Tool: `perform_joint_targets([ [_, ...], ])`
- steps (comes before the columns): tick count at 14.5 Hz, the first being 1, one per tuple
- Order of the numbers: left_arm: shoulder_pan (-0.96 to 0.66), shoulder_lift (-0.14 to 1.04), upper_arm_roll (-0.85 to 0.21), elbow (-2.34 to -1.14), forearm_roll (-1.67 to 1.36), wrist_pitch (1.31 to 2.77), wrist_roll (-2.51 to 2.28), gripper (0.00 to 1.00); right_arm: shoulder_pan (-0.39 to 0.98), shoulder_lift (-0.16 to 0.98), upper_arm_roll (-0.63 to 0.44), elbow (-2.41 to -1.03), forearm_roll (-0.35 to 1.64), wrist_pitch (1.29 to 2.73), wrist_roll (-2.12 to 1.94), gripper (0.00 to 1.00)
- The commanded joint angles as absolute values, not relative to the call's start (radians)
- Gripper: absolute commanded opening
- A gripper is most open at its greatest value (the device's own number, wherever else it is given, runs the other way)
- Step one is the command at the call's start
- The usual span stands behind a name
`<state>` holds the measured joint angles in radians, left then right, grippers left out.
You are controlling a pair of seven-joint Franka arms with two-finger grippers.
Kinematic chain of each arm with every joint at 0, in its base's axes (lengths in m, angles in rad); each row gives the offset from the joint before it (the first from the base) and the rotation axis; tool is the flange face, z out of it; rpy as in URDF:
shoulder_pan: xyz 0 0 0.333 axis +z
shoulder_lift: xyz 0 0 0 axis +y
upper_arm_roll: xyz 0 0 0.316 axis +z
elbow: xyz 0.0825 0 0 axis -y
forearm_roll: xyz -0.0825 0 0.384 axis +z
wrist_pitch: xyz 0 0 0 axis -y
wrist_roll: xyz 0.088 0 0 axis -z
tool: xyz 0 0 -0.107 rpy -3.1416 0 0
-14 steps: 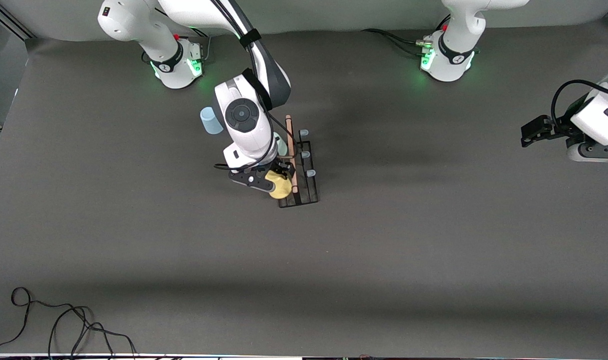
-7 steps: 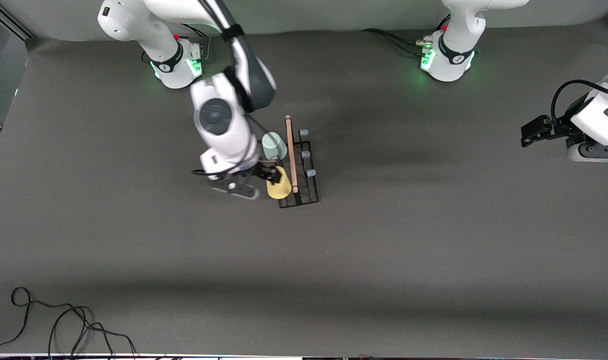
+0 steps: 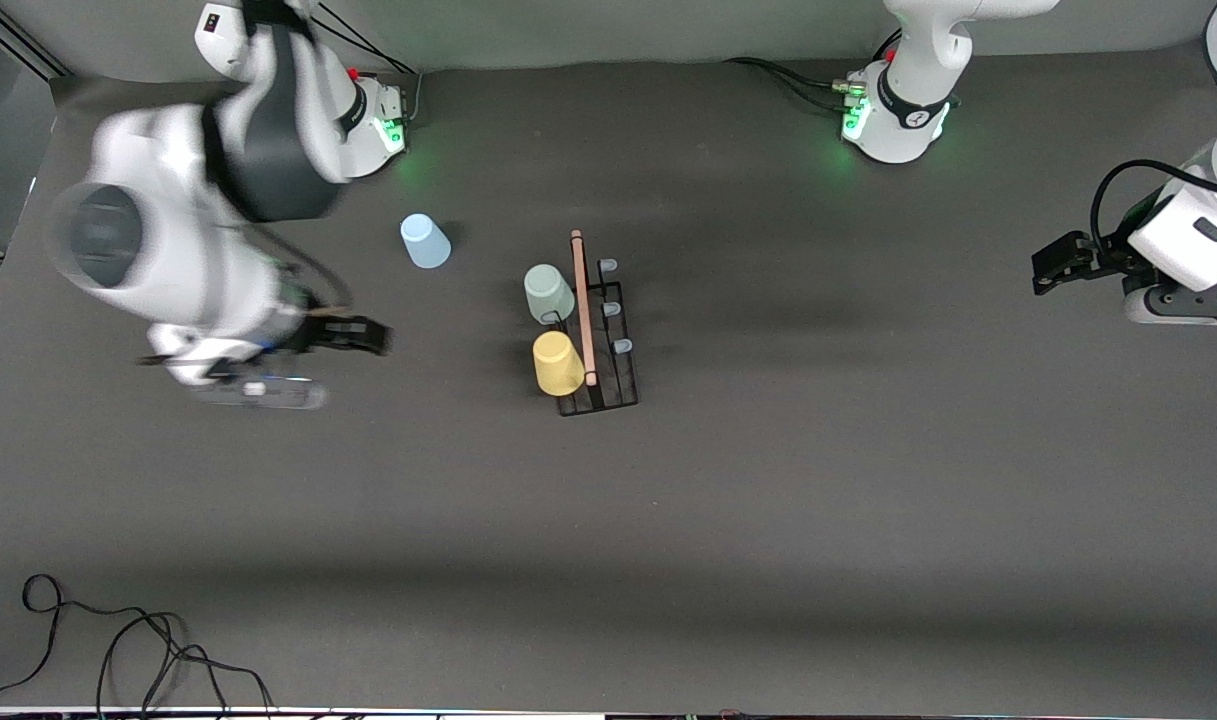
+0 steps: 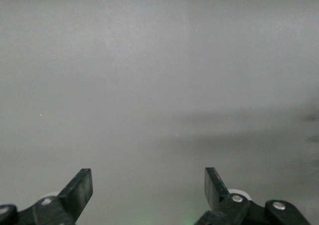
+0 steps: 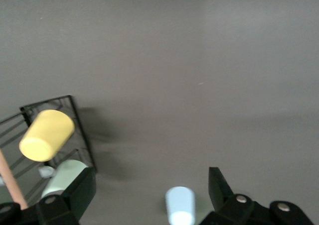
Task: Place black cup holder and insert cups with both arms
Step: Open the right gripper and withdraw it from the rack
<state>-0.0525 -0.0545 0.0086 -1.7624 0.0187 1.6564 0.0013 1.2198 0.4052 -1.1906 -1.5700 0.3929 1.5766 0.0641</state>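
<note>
Two cups on the rack, one loose, both claws empty

On the counter (image 3: 768,520) the black cup holder (image 3: 608,385) carries the yellow cup (image 3: 558,362), then the pale green cup (image 3: 548,292). The light blue cup (image 3: 424,241) stands farther, toward the right arm's end. The right claw (image 3: 358,336) hangs spread wide over bare counter; the left claw (image 3: 1053,262) waits open at its own end.

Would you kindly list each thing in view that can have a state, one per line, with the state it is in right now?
black cup holder: standing on the table, four prongs bare.
yellow cup: upside down on a prong of the holder.
pale green cup: upside down on a prong, beside the yellow cup.
light blue cup: upside down on the table, apart from the holder.
right gripper: open, empty, over bare table.
left gripper: open, empty, waiting.
</note>
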Motion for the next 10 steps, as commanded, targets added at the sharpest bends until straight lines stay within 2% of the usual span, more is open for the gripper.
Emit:
perform_joint_targets([
  [1, -0.063, -0.074, 0.011, -1.772, 0.035, 1.652, -0.020, 1.00, 1.235, 0.416, -1.348, -1.526, 0.382, 1.477, -0.092, 1.00],
  [5, -0.061, -0.074, 0.011, -1.772, 0.035, 1.655, -0.020, 1.00, 1.232, 0.416, -1.495, -1.436, 0.382, 1.372, -0.199, 1.00],
  [10, -0.061, -0.074, 0.011, -1.772, 0.035, 1.655, -0.020, 1.00, 1.226, 0.416, -1.516, -1.433, 0.379, 1.368, -0.209, 1.00],
])
